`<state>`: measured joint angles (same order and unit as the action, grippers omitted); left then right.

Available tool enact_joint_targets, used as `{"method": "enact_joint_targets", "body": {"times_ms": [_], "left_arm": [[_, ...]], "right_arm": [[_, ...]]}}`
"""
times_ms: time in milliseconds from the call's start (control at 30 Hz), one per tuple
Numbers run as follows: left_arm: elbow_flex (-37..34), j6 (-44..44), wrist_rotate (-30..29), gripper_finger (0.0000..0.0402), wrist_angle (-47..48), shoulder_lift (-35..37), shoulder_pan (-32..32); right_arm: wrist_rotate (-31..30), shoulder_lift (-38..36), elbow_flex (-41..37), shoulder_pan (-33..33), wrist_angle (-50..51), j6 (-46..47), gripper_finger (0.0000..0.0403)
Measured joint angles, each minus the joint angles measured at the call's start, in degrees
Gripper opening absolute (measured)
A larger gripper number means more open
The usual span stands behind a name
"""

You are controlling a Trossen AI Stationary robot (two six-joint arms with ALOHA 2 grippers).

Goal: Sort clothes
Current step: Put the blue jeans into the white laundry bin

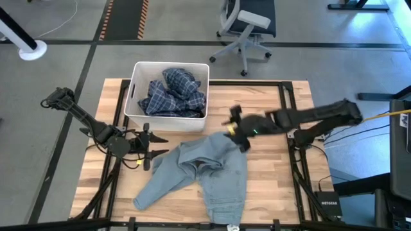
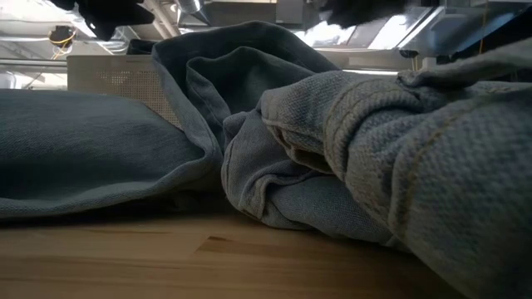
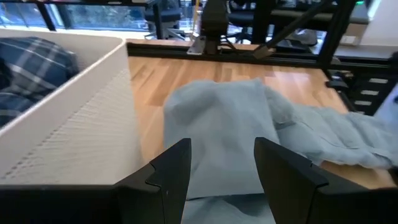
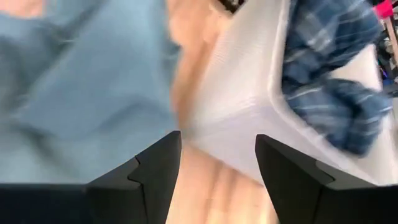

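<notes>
A light blue denim garment [image 1: 199, 173] lies spread and rumpled on the wooden table's near middle, filling the low view [image 2: 349, 158]. A dark blue plaid shirt [image 1: 173, 93] lies crumpled inside the white bin [image 1: 138, 90] at the table's far side. My left gripper [image 1: 149, 149] stands open at the denim's left edge, pointing right, with the denim [image 3: 224, 137] beyond its fingers. My right gripper [image 1: 236, 131] hovers open above the denim's far right part, near the bin's right near corner; its wrist view shows denim [image 4: 81, 81] and the bin's wall [image 4: 242, 93] below it.
The bin takes up the far left-middle of the table. Bare wood [image 1: 276, 109] lies to the right of the bin and along the near left. Black frame rails [image 1: 295, 154] run along the table's sides. An office chair [image 1: 247, 29] stands beyond the far edge.
</notes>
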<state>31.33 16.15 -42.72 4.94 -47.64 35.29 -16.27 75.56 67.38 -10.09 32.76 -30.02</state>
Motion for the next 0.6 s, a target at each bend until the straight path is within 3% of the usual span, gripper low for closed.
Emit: {"method": "enact_joint_targets", "body": {"times_ms": [133, 300, 600], "left_arm": [[0.0, 1.89, 2.99, 0.0172, 0.25, 0.0, 0.0], [0.0, 10.91, 8.56, 0.0172, 5.48, 0.0, 0.0], [0.0, 26.75, 14.4, 0.0172, 17.97, 0.0, 0.0]], "right_arm": [[-4.78, -4.35, -11.18, -7.11, -2.22, 7.8, 0.0225], [-10.03, -5.86, -19.02, -13.62, -1.2, 16.0, 0.0225], [-17.33, -5.21, -23.36, -21.26, -2.45, 24.0, 0.0225]]}}
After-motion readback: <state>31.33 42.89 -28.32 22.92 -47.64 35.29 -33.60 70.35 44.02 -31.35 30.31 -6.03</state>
